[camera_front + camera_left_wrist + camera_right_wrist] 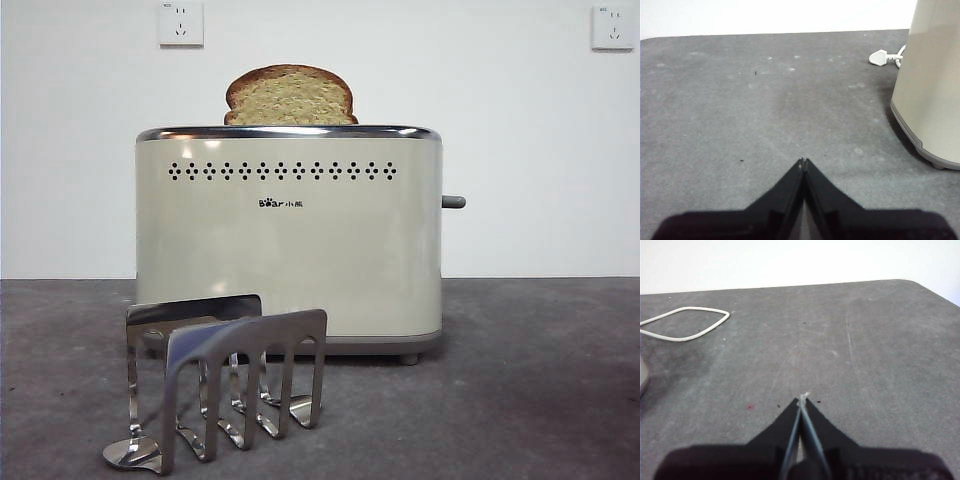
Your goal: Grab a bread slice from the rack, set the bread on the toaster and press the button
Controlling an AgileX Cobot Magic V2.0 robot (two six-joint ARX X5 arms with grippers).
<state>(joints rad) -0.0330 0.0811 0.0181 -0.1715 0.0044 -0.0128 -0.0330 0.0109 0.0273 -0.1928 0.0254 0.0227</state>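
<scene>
The slice of bread [290,96] stands in the top of the cream toaster [290,240], its domed top above the chrome rim. The steel rack [222,385] stands in front of the toaster, with no bread in it. A grey lever [453,202] sticks out of the toaster's right side. My left gripper [803,161] is shut and holds nothing, low over the table beside the toaster's wall [932,85]. My right gripper [803,398] is shut and holds nothing over bare table. Neither arm shows in the front view.
A white plug [880,57] and its cord lie behind the toaster. A loop of white cord [685,322] lies on the grey table in the right wrist view. Two wall sockets [181,23] sit high on the white wall.
</scene>
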